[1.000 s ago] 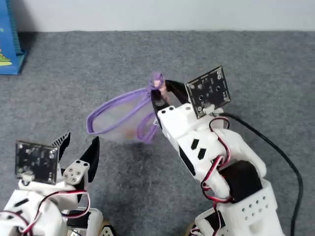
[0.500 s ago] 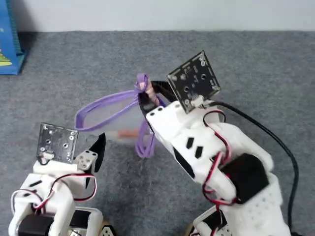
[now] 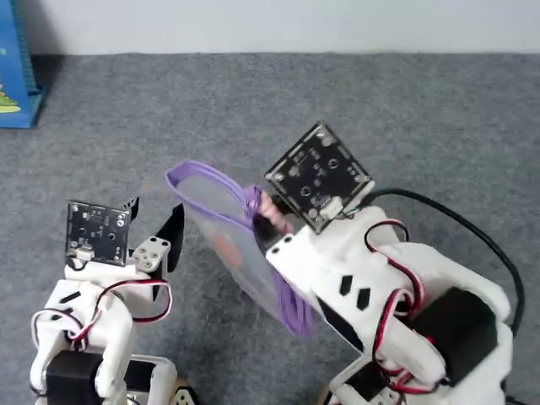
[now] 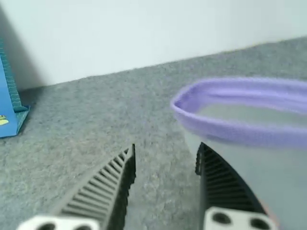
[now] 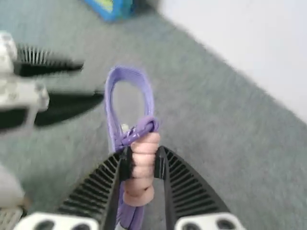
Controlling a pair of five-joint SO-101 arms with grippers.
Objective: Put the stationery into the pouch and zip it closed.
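A translucent pouch (image 3: pixel 240 253) with a purple zip edge (image 3: pixel 211 181) hangs tilted above the grey carpet, and something pinkish-orange shows through its side. My right gripper (image 3: pixel 268 221) is shut on the pouch's purple edge, together with a pink ridged piece (image 5: pixel 143 163) pinched between the fingers. In the right wrist view the purple edge forms a loop (image 5: pixel 129 96) beyond that gripper (image 5: pixel 142 165). My left gripper (image 3: pixel 154 221) stands open just left of the pouch. In the left wrist view the purple rim (image 4: pixel 240 103) sits right beside one finger of the open left gripper (image 4: pixel 165 189).
A blue box (image 3: pixel 17 76) stands at the far left edge by the white wall, also seen as the blue box (image 4: pixel 9 110). A black cable (image 3: pixel 472 253) runs along the right arm. Grey carpet lies open at the back and right.
The right arm has swung the pouch toward the front, turning it on edge. The left arm has sunk a little and turned its open gripper toward the pouch.
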